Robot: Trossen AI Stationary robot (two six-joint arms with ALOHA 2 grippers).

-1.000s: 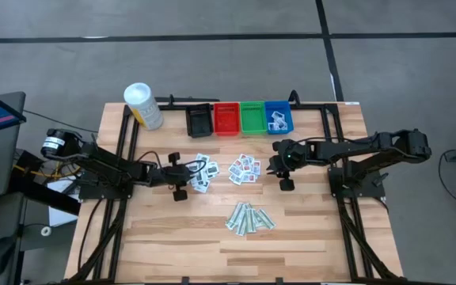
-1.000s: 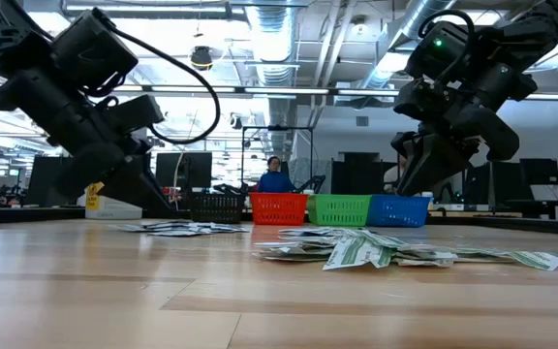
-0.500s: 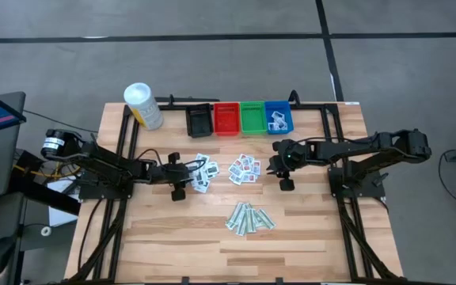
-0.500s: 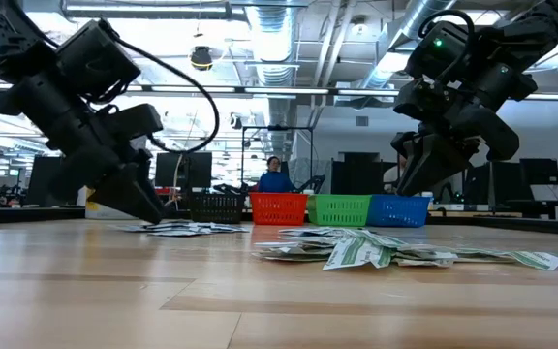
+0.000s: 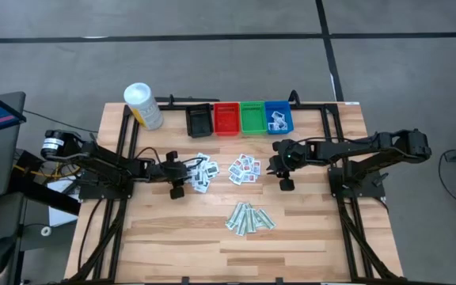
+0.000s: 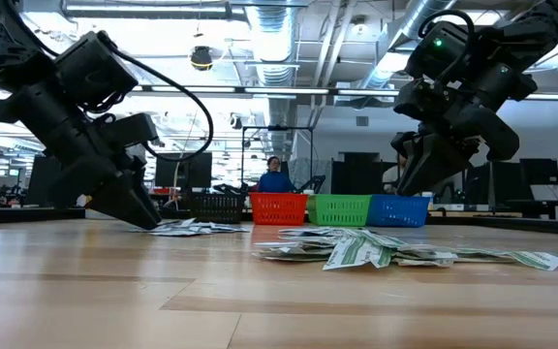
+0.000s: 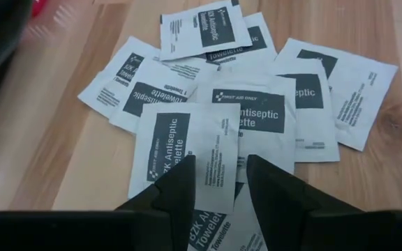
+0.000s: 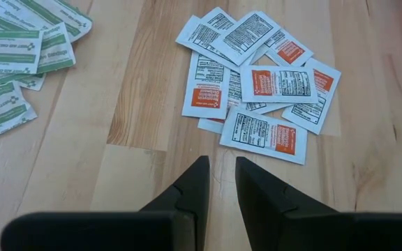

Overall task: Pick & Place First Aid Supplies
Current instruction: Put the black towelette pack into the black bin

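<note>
Plenty of bare wooden counter point(image 5: 307, 229) along the near edge. Left gripper point(image 7: 218, 183) is down at the pile of white antiseptic towelette packets with dark print point(image 7: 246, 111), jaws parted and straddling one packet's edge. Right gripper point(image 8: 219, 183) hangs beside the red-print white packets point(image 8: 260, 84), jaws narrowly apart, holding nothing.
</note>
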